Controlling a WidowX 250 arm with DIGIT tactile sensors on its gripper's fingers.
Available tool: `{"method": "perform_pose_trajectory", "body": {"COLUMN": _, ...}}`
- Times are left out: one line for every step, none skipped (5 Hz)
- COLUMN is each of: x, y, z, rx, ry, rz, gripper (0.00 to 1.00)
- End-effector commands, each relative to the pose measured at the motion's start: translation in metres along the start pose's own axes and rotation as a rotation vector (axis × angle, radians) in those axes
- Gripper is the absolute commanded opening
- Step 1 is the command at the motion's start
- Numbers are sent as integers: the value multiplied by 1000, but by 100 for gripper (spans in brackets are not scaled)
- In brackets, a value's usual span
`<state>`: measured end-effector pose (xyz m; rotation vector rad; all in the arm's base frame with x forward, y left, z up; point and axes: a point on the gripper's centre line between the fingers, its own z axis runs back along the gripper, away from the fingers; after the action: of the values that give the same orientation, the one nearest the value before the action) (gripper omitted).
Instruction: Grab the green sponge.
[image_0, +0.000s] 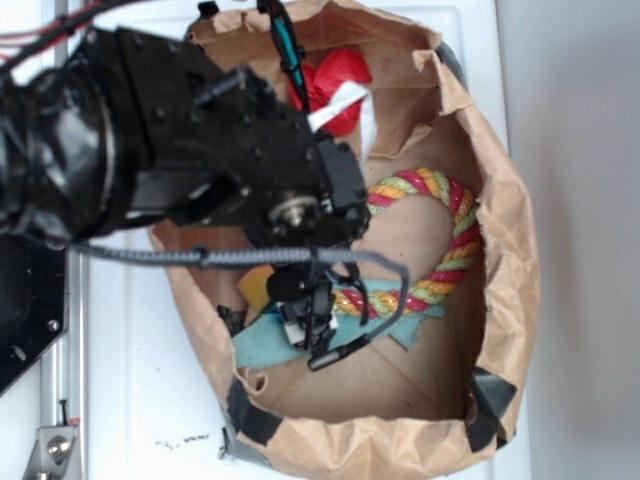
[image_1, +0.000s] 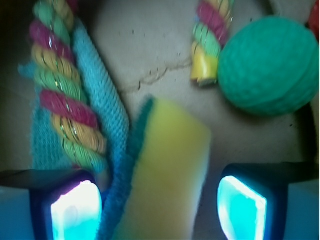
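The tool (image_1: 160, 207) stands open, its fingers (image_1: 75, 210) flanking the green sponge (image_1: 167, 170) without touching; no writing legible.

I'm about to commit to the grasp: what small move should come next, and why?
Probably close the gripper. In the wrist view the sponge lies between the open fingers, with a gap on each side. The cloth touches its left edge, so it might get pinched too.

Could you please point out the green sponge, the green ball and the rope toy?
green sponge (image_1: 167, 170): wrist view, yellow foam face.
green ball (image_1: 267, 65): wrist view, textured middle.
rope toy (image_0: 462, 225): exterior view, right curve.
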<state>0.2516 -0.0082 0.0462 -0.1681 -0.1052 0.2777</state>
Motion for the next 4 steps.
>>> {"method": "perform_pose_trajectory", "body": {"x": 3, "y": -16, "z": 0, "rx": -23, "ry": -22, "rz": -61, "gripper": 100}}
{"method": "perform_pose_trajectory", "body": {"x": 4, "y": -17, "z": -5, "rx": 13, "ry": -27, "rz": -50, "gripper": 0}}
{"method": "perform_pose_trajectory", "body": {"x": 6, "y": -14, "z": -1, "rx": 17, "ry": -43, "rz": -53, "gripper": 0}}
{"method": "perform_pose_trajectory", "body": {"x": 12, "y": -13, "z": 13, "rx": 14, "ry": -66, "rz": -59, "gripper": 0}}
